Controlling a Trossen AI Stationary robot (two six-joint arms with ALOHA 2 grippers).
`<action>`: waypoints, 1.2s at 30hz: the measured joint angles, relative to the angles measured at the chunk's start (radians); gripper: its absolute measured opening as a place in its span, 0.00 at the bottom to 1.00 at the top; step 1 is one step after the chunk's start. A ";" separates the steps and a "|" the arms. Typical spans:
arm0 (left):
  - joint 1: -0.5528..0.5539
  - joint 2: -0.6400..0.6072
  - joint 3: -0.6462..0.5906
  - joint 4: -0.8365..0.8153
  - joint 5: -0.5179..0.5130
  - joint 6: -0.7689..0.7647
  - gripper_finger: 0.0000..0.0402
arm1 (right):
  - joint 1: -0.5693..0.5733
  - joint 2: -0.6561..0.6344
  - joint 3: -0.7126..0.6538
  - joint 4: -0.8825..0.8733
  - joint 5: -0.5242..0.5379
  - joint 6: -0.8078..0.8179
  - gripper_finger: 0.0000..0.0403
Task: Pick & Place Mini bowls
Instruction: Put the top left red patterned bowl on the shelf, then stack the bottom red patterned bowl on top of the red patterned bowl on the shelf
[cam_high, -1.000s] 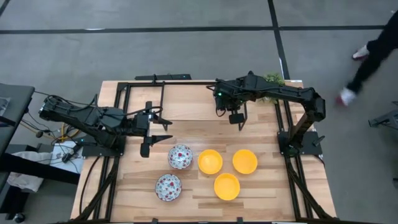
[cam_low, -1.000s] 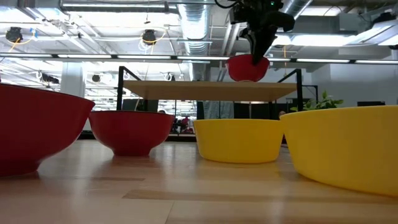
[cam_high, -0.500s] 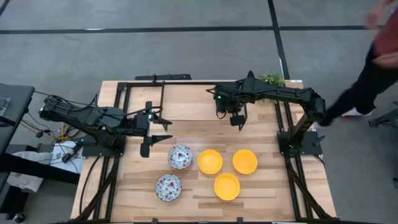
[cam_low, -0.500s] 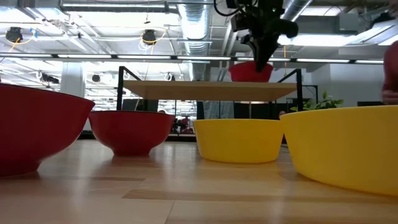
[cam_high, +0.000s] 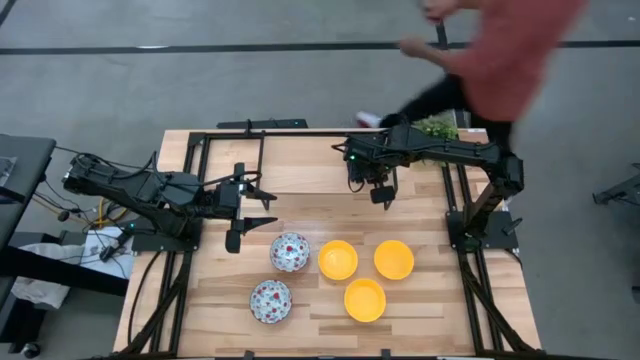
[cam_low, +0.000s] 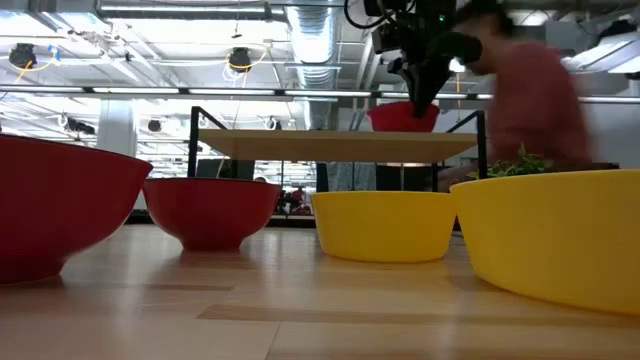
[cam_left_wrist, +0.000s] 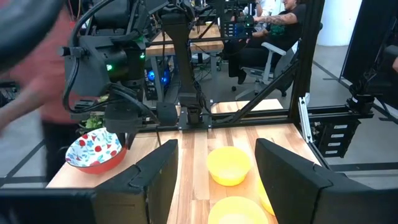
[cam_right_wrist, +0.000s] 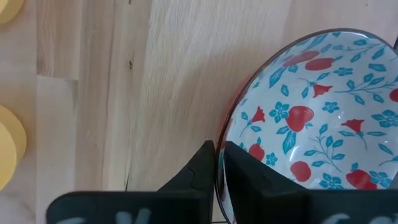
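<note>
Pinched by its rim in the right pincer (cam_right_wrist: 217, 163), a floral bowl (cam_right_wrist: 311, 118) is held above the desk (cam_high: 300, 165); the left pincer (cam_high: 262, 208) is spread wide, empty.

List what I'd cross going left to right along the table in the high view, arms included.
Left claw → lower floral bowl → upper floral bowl → yellow bowl → front yellow bowl → right claw, gripping a floral bowl's rim → right yellow bowl.
</note>
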 joint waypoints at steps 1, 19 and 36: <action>0.000 0.000 0.000 0.000 0.000 0.000 0.53 | 0.000 0.000 0.000 0.000 0.000 -0.002 0.08; 0.000 0.000 0.000 0.000 0.000 0.000 0.53 | 0.000 0.000 0.000 0.009 0.004 -0.003 0.27; 0.000 0.000 0.000 0.000 0.000 0.009 0.53 | 0.018 -0.003 0.091 -0.020 0.004 0.004 0.48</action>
